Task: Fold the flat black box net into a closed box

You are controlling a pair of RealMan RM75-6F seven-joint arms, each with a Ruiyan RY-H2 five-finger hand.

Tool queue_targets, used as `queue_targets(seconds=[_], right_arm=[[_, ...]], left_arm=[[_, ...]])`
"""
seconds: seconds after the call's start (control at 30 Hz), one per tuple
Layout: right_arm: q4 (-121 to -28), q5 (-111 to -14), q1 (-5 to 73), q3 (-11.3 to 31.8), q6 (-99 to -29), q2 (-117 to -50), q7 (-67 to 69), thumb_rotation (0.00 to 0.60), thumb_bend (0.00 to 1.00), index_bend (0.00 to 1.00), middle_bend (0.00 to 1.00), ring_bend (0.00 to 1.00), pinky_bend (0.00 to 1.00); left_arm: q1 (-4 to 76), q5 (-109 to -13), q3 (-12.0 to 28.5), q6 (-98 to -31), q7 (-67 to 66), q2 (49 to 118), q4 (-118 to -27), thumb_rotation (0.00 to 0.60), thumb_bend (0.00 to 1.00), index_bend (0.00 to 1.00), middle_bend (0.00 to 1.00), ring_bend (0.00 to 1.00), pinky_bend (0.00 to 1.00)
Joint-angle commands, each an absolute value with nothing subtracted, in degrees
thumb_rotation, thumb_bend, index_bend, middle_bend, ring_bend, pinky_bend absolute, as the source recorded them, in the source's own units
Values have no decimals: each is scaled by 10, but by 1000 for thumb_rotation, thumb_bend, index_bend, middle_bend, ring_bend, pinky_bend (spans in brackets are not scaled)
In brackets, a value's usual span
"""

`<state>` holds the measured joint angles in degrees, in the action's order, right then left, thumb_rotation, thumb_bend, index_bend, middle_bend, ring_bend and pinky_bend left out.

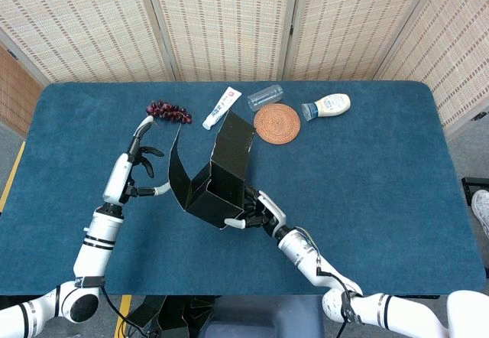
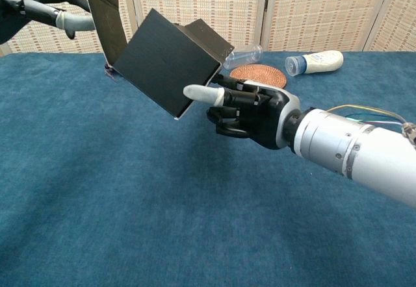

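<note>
Blue table [image 1: 397,177]; black box net [image 1: 218,177] tilted, seemingly half-folded.

Looks like a lab or demo setup, not anyone's home: a table [image 1: 382,200] covered in blue cloth, woven folding screens [image 1: 229,17] fencing it off behind, and random props lined up, grapes [image 1: 168,111], toothpaste [image 1: 221,107], a mayo bottle [image 1: 327,106].

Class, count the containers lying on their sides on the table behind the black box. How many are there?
3: a toothpaste tube at the left, a clear cup in the middle behind the woven coaster, and a white squeeze bottle at the right.
</note>
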<state>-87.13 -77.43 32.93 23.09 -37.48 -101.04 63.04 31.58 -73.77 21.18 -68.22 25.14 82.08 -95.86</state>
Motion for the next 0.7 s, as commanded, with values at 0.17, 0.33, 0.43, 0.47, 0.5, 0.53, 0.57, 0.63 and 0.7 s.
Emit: queue_targets(seconds=[0.17,0.33,0.43,0.47,0.5,0.53,0.57,0.63,0.7], right_arm=[[-873,-778,347,215,-370,-992,616,600,203,259,381,765,1000],[-877,-772,359,209,-366,-975,606,600,204,259,381,765,1000],[-881,-771,365,206,-365,-968,607,600,204,261,381,765,1000],[-882,-771,366,205,-365,-966,608,600,204,264,382,765,1000],[-882,-770,368,204,-365,-964,609,600,204,265,383,765,1000],[-882,-770,370,203,-365,-963,611,600,204,266,385,765,1000],[-881,-770,371,201,-364,-962,612,600,203,267,385,765,1000],[-879,-772,375,197,-363,-961,614,600,203,267,385,765,1000],[-879,-774,377,194,-363,-961,621,600,203,267,385,765,1000]], left_arm=[[339,-804,193,-673,263,805,-925,600,53,238,99,442,638],[356,-848,176,-659,279,781,-903,600,39,362,225,468,650],[365,-876,163,-657,283,771,-890,600,35,411,272,471,652],[367,-884,159,-656,287,767,-888,600,34,421,282,472,652],[369,-892,155,-659,291,763,-886,600,33,427,290,473,653],[371,-897,154,-662,293,762,-884,600,32,431,292,474,654],[372,-901,152,-666,294,761,-883,600,30,437,292,476,658],[374,-906,151,-675,301,759,-883,600,28,441,293,479,666],[376,-910,150,-679,308,757,-884,600,27,440,293,480,667]])
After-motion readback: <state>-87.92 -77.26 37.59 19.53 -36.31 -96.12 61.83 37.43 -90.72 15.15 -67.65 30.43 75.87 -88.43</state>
